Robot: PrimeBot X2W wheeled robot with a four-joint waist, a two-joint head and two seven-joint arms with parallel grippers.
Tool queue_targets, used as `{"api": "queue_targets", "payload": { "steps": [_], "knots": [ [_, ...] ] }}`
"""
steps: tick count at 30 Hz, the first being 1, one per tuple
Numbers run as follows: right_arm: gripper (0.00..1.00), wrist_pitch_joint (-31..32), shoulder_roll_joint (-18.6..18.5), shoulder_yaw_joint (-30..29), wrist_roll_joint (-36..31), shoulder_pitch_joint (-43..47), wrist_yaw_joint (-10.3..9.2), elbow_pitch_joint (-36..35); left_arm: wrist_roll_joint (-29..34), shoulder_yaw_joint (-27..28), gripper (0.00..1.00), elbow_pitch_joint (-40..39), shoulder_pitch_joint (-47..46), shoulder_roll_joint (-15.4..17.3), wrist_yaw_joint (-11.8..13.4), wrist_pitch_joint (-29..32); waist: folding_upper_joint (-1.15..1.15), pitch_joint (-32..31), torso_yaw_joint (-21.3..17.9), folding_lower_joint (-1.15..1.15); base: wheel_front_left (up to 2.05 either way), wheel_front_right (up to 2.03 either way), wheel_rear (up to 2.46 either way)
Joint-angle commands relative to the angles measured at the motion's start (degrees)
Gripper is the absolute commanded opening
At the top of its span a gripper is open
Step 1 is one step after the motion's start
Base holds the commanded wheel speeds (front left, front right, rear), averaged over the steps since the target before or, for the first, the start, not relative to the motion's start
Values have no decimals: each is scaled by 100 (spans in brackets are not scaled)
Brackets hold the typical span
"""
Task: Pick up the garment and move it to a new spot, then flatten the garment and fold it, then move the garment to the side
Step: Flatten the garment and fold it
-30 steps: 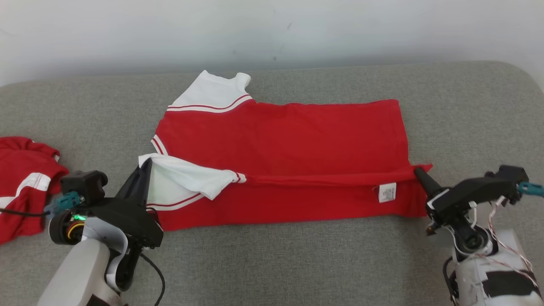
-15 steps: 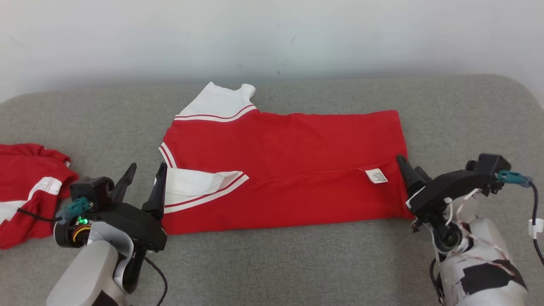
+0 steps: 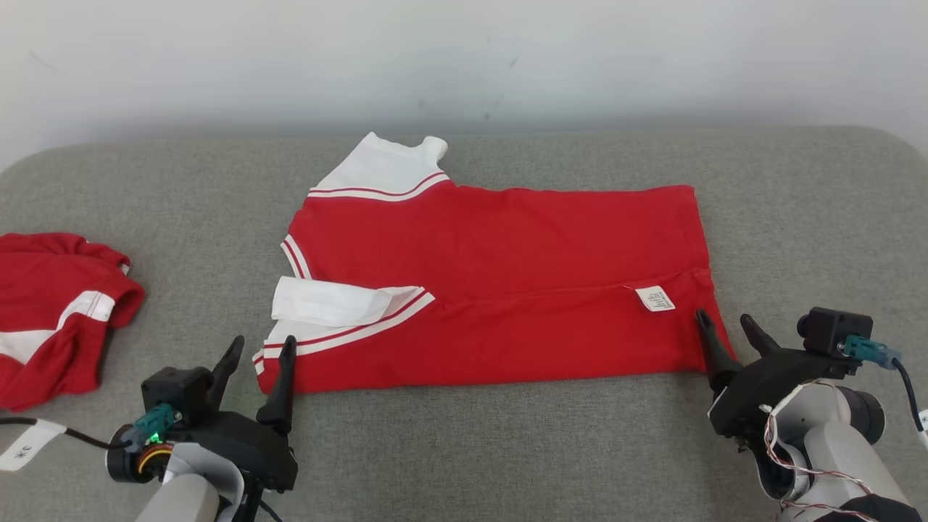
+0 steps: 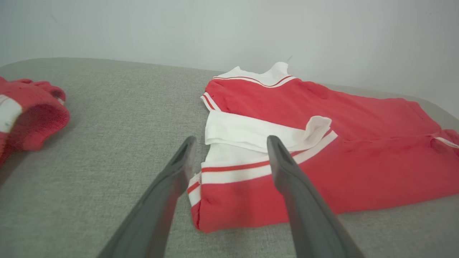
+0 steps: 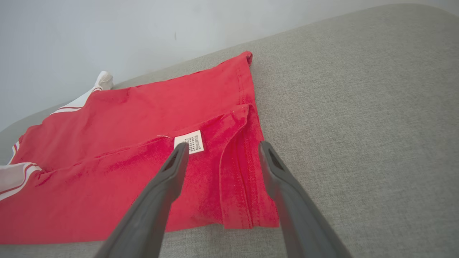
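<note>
Before a pale wall spreads the grey woven fabric surface. At its near left the left gripper stands released, its two dark fingers spread and empty. A second ago it was pinching the white sleeve; now it has drawn back just near of the cloth corner. The right gripper is also unclenched and has let go of the right hem corner. The red short-sleeved garment with white striped sleeves lies in the middle, its near strip folded over the body, the small white label facing up. I judge this first fold finished. A crumpled red and white cloth lies far left.
</note>
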Motion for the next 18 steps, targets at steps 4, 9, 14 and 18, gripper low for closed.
{"api": "queue_targets", "payload": {
  "steps": [4,9,14,18],
  "knots": [
    [100,-329,-69,93,-195,83,9,240,417,137,100,1,260,-92,91,-15,-1,146,61,0,0,0,0],
    [100,-604,-124,246,-431,-82,9,517,551,314,100,229,271,-157,88,-16,-1,255,4,0,0,0,0],
    [100,-833,-141,360,-665,-262,9,869,708,406,100,474,170,-224,58,-16,-1,370,-14,0,0,0,0],
    [100,-957,-97,354,-706,-411,9,1185,776,467,100,676,86,-301,13,-16,-1,446,1,0,0,0,0]
  ]
}}
